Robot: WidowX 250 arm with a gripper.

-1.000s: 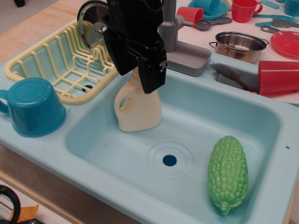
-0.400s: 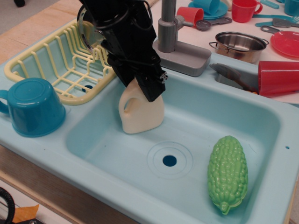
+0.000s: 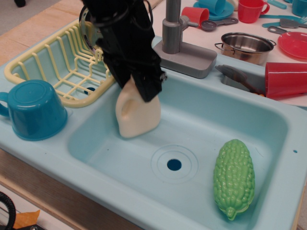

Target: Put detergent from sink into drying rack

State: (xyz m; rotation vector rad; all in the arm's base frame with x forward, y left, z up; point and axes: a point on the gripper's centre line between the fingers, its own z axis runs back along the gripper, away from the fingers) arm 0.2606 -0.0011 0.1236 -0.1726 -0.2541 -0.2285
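bumpy green vegetable (image 3: 234, 177) lies by the drain; teal cup (image 3: 33, 109), steel pot (image 3: 244, 47).

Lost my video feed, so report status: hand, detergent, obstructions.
Hand clamped on detergent neck. Detergent tilted, inside sink. Drying rack holds a lid at its back; front bare.

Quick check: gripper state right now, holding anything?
Gripper: closed on the top of the detergent, which leans tilted in the sink.
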